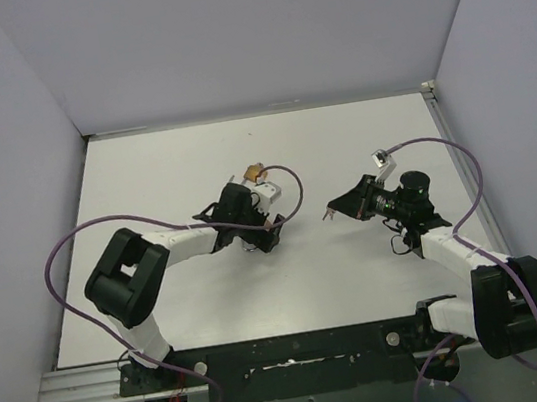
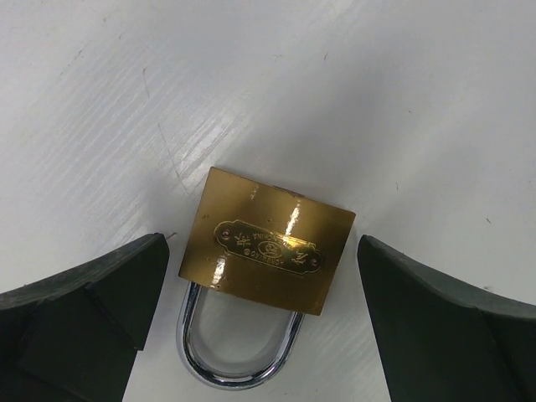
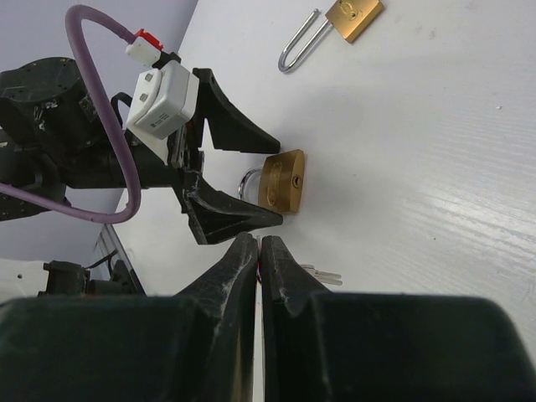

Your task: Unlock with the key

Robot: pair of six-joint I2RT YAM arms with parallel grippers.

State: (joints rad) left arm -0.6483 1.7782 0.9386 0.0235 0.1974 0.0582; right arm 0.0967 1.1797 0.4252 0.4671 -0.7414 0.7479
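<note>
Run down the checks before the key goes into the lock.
1. Padlock between the left gripper fingers: ok.
2. Left gripper clamped on the padlock: not ok, jaws open and clear of it.
3. Key held by the right gripper: ok, jaws shut.
4. Keyhole turned toward the right gripper: ok.
5. Key lined up with the keyhole: not ok, though cannot tell at what height it is held relative to it.
6. Second padlock out of the way: ok, lies just behind the left gripper.

walls (image 1: 243,33): plain pale lavender, three sides | table (image 1: 162,166): white (faintly scuffed) | light: even, soft
</note>
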